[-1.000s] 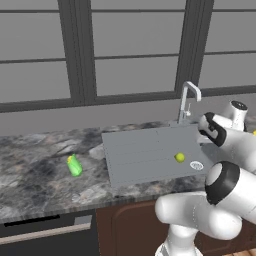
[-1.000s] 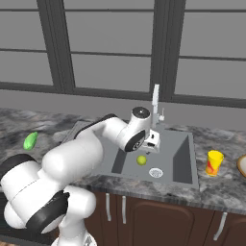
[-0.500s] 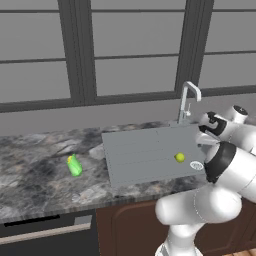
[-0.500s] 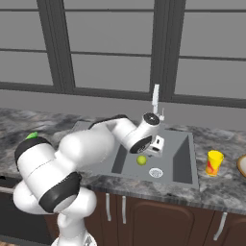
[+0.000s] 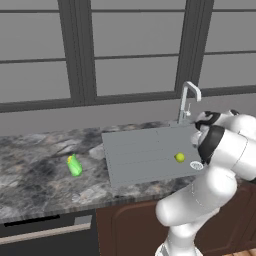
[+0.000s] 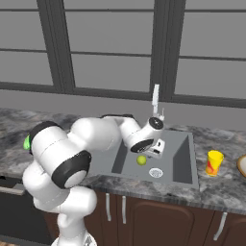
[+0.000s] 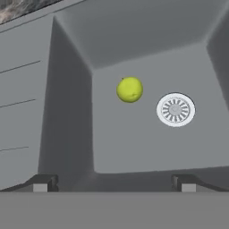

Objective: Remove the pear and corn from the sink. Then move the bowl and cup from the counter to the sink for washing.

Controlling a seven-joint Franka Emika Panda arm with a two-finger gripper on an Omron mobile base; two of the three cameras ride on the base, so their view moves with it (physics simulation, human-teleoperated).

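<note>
marbled counter (image 5: 40,180), dark-framed windows (image 5: 130,50), brown cabinets (image 6: 158,214)

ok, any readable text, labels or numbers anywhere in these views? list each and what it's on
No readable text in any view.
The cup has a red mark on its side, too small to tell whether it is lettering.
The pear, corn, sink and faucet carry no marks.
The tool shows a white block with no legible print.
</note>
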